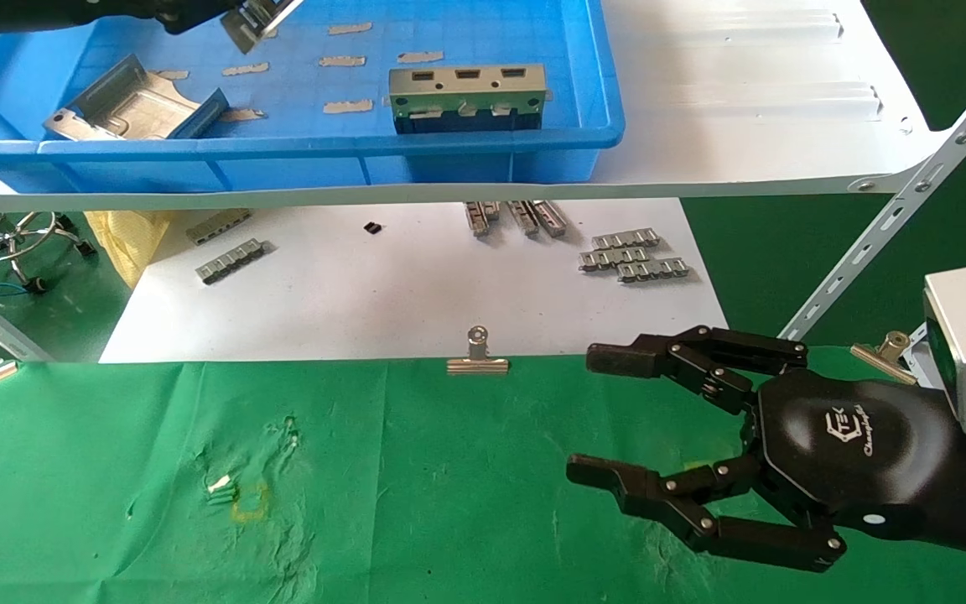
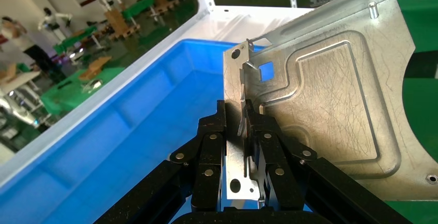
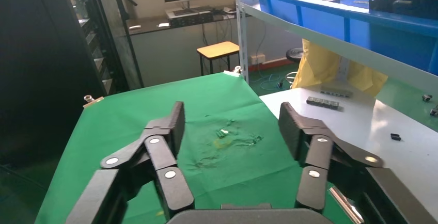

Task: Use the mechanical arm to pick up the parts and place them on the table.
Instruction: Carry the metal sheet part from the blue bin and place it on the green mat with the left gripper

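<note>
My left gripper (image 1: 236, 15) is at the far left, above the blue bin (image 1: 324, 144). It is shut on the bent rim of a silvery bracket part (image 1: 258, 21), which hangs clear of the bin floor. In the left wrist view the black fingers (image 2: 213, 146) pinch that rim, and the embossed plate (image 2: 330, 95) rises beyond them. Two more parts lie in the bin, one at its left (image 1: 127, 105) and one at its right (image 1: 466, 96). My right gripper (image 1: 588, 413) hovers open over the green table (image 1: 416, 503), nothing between its fingers (image 3: 175, 123).
The bin sits on a white shelf board (image 1: 743, 109) held by a slanted perforated strut (image 1: 911, 201). Below it a white sheet (image 1: 382, 294) carries grey ribbed strips (image 1: 630, 256). Binder clips (image 1: 477, 356) pin the cloth's far edge. A torn yellow mark (image 1: 248, 499) shows on the cloth.
</note>
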You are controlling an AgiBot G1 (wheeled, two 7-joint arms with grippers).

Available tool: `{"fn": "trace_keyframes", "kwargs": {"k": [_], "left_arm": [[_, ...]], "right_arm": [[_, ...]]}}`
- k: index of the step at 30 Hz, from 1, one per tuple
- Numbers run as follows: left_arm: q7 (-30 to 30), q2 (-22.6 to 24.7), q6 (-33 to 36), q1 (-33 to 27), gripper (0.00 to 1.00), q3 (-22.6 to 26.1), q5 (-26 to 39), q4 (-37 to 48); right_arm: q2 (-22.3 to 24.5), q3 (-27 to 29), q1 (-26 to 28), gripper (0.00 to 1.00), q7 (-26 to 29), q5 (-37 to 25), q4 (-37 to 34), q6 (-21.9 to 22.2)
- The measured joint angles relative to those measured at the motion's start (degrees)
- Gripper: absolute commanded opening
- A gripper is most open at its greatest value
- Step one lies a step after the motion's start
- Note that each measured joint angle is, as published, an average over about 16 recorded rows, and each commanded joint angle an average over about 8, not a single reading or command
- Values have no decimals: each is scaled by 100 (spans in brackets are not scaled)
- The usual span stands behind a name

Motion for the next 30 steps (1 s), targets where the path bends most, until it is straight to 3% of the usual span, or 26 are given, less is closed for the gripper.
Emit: {"fn": "trace_keyframes", "kwargs": {"k": [11, 23, 30], "left_arm": [[254, -461, 566, 374, 0, 440, -349, -1285], [344, -1757, 548, 1161, 0, 1317, -1828, -3733], [563, -2332, 482, 1529, 0, 1995, -2279, -4374]], "right_arm": [[0, 0, 0, 100, 0, 0, 0, 0], [0, 0, 0, 100, 0, 0, 0, 0], [0, 0, 0, 100, 0, 0, 0, 0]]}}
